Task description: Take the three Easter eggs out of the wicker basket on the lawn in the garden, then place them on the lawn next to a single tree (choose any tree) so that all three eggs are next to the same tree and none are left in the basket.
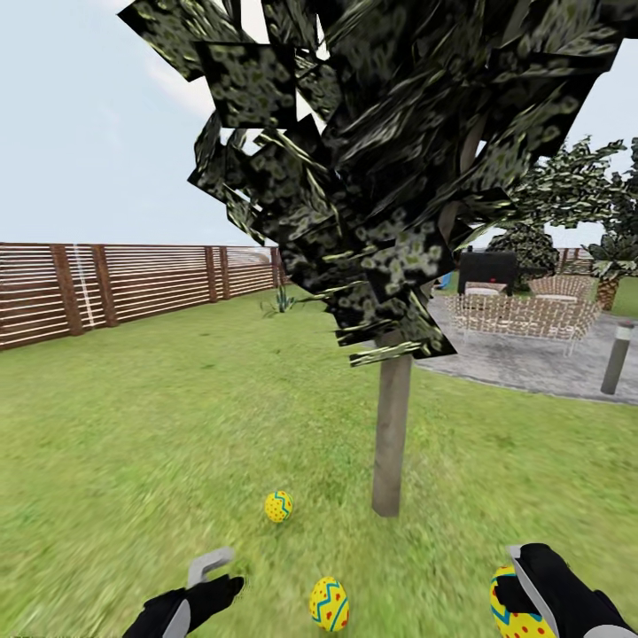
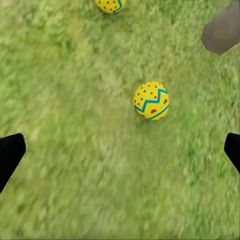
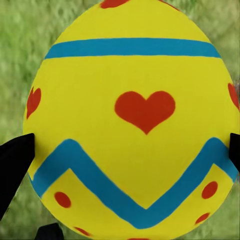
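Observation:
The tree [image 1: 391, 434] rises from the lawn [image 1: 133, 425] straight ahead, its pale trunk base also in the left wrist view [image 2: 222, 32]. Two yellow Easter eggs with blue zigzags lie on the grass left of the trunk, one farther [image 1: 278, 506] [image 2: 110, 4] and one nearer [image 1: 329, 604] [image 2: 151, 100]. Above the grass, short of the nearer egg, my left gripper [image 1: 217, 576] [image 2: 120, 155] is open and holds nothing. My right gripper [image 1: 521, 592] is shut on the third egg [image 1: 507, 620] [image 3: 132, 120], low at the right of the trunk. The wicker basket is out of view.
A brown slatted fence [image 1: 106, 283] runs along the left. Behind the tree to the right lies a grey paved patio [image 1: 532, 363] with pale woven chairs [image 1: 523, 315], a dark grill [image 1: 487, 266] and a short grey post [image 1: 618, 359]. More trees stand far right.

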